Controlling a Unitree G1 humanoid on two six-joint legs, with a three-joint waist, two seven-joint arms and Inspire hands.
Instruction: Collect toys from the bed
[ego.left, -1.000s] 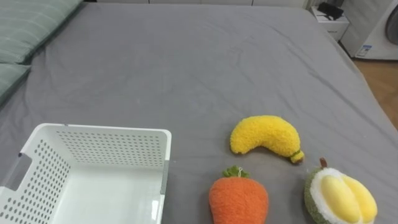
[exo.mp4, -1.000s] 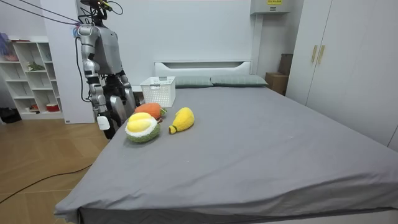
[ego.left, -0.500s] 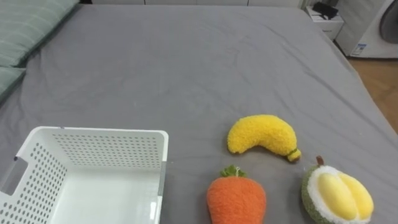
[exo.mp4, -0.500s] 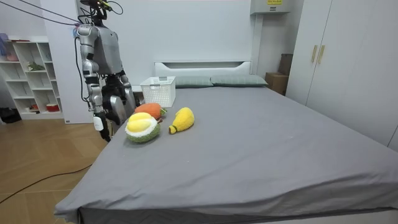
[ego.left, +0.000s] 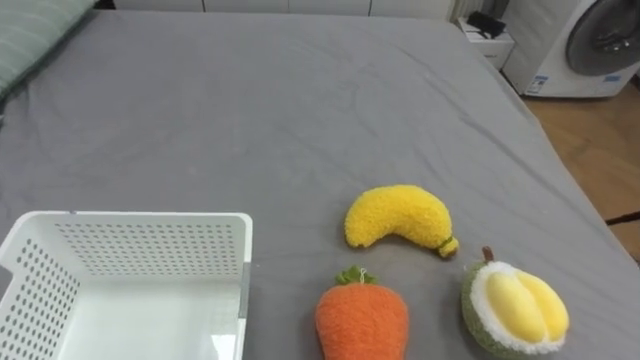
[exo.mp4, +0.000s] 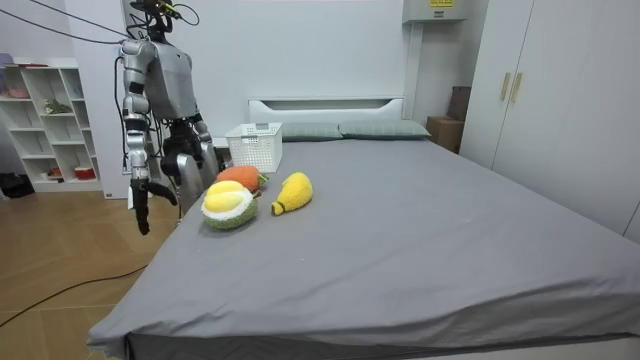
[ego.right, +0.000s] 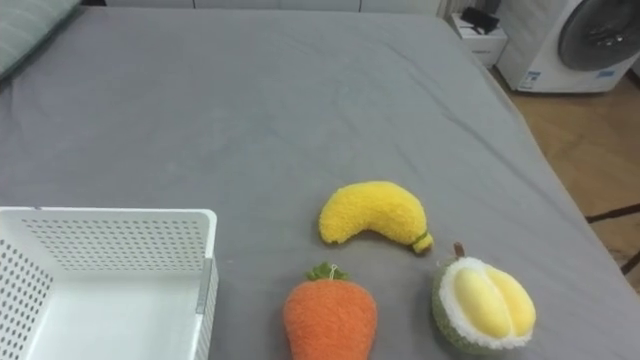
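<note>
Robot stands at the bed's (ego.left: 300, 100) long edge, facing the white basket (ego.left: 150, 221), which rests on the grey sheet.

Toys, placed relative to the basket:
- All three lie outside it, to its right, and none touches it.
- Carrot plush (ego.left: 362, 320) is nearest the basket, beside its right wall.
- Banana plush (ego.left: 395, 215) is further right and beyond the carrot plush, near it but apart.
- Durian plush (ego.left: 515, 308) is furthest right, just beside the banana's tip.

Right hand (exo.mp4: 143, 205): in the room view it hangs off the bed, well apart from the basket. Fingers point down and look straight, with nothing held.
</note>
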